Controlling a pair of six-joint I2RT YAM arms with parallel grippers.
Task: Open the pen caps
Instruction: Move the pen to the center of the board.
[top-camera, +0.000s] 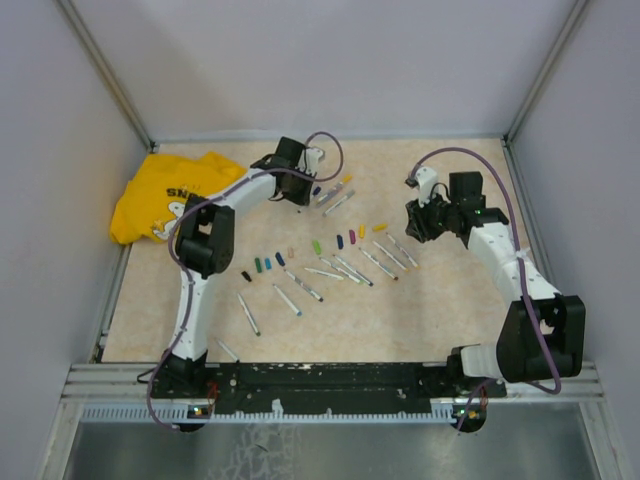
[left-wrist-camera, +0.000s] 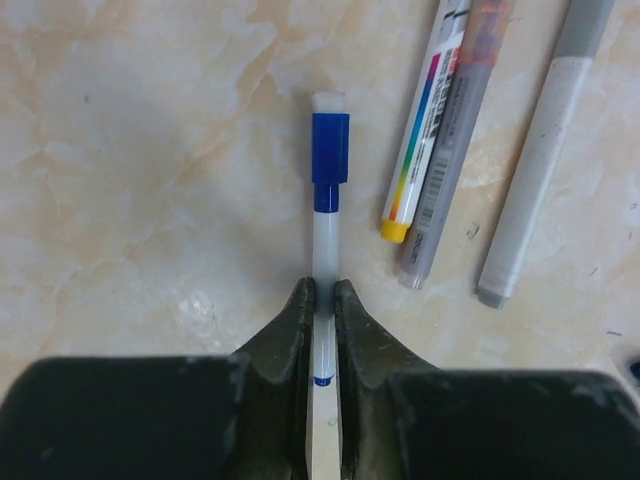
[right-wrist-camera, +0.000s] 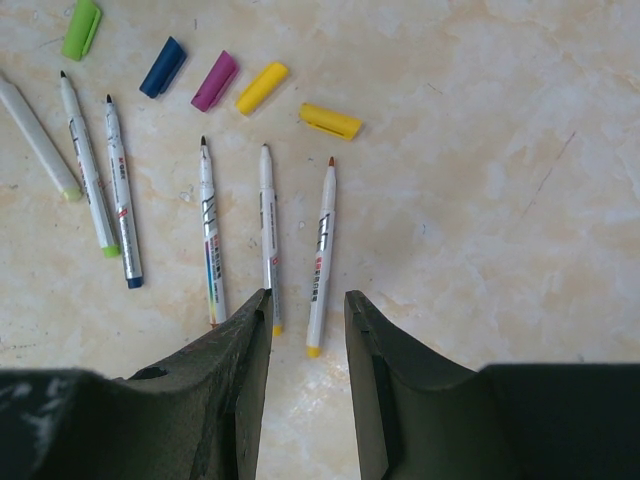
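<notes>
Blue cap: seated on the far end of the white pen, which lies on the marbled counter. Only the left wrist view lets us read this; the top view gives a mere speck.
Left hand: narrow, both fingers pressed against the white pen's barrel, short of the cap.
Neighbours: three other pens lie just beside it, to the right in that view.
Left arm: in the top view we see it stretched toward the counter's far side, near a yellow cloth.
Loose caps: the right wrist view shows us green, blue, magenta and two yellow ones in an arc, off their pens. The top view adds black, green and blue ones further left.
Bare-tipped pens: side by side just below that arc, tips toward the caps.
Right hand: partly parted, nothing between its fingers, hanging above the bare-tipped pens' tail ends.
Right arm: the top view shows us its elbow bent at the right, with the hand turned toward the middle.
</notes>
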